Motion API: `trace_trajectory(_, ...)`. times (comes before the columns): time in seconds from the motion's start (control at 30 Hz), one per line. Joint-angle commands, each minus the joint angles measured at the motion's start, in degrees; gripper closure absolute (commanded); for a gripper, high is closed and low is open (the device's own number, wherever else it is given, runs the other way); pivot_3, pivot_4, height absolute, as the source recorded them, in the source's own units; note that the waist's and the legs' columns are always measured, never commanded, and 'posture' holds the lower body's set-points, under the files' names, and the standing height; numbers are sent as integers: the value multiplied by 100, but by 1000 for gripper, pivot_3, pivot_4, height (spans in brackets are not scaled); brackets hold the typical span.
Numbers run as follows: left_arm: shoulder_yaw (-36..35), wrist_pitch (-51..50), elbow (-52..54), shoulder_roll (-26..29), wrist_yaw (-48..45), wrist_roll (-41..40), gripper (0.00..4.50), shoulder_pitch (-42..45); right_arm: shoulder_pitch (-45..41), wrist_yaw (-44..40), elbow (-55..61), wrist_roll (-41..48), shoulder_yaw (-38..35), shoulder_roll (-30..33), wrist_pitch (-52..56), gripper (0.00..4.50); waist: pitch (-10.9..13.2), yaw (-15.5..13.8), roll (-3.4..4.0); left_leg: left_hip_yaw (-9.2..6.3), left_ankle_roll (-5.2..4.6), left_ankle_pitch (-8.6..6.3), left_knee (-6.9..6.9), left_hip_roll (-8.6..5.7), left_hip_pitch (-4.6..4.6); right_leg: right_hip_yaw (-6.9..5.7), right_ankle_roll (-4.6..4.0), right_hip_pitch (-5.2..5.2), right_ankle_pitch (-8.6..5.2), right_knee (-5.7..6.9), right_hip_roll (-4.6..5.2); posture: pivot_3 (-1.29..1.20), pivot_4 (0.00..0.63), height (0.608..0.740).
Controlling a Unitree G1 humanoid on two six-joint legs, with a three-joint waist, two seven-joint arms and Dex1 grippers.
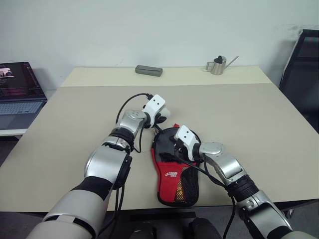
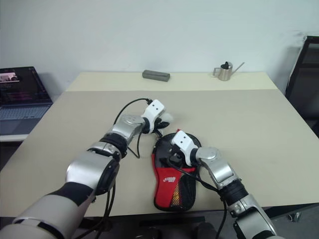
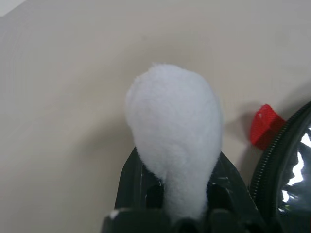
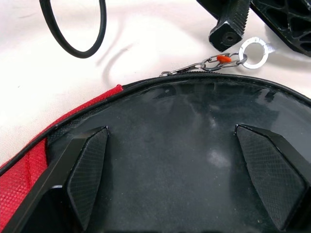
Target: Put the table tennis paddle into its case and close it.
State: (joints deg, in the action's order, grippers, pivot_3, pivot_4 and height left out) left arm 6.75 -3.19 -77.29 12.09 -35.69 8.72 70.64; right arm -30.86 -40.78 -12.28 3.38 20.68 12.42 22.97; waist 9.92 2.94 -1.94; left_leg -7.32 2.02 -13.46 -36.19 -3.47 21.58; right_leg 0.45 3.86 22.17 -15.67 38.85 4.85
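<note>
A: So, where is everything?

B: The case [image 1: 174, 172] lies on the surface [image 1: 259, 124] at about six o'clock, near the front edge, round end away from the robot. Through its clear side the paddle [image 4: 194, 160] shows, dark, already inside as far as I can judge.

A: And the hands?

B: The left hand [image 3: 177, 206] is clamped tight on the white charm [image 3: 172, 136], at the case's eleven o'clock. In the right wrist view a small chain and ring [image 4: 255, 52] run from the case's rim toward it. The right hand [image 4: 189, 179] is spread to its widest, gripping nothing, its fingertips [image 4: 87, 177] over the clear panel; whether they press on it I cannot tell.

A: Then the zip is the step in hand?

B: I think so. To do it well, pull the charm along the rim's curve, not straight out, or the slider may jam. The right hand should pin the case flat so it does not slide or lift with the pull.
</note>
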Motion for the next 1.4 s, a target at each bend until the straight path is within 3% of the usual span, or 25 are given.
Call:
trace_trajectory(0.03,-117,231,40,-56,271,66,4122,383,427,136,-446,-257,234,40,523,0,-1,-1,-1,1,0,0,0,0,0,0,0,-1,0,0,0,0,150,740)
trace_trajectory(1.4,169,896,-158,-1149,1806,1313,4123,963,1803,1014,942,-279,480,-459,1337,0,-31,-19,-7,-15,3,-4,19,0,5,-19,11,-12,-6,-39,0,0,150,740)
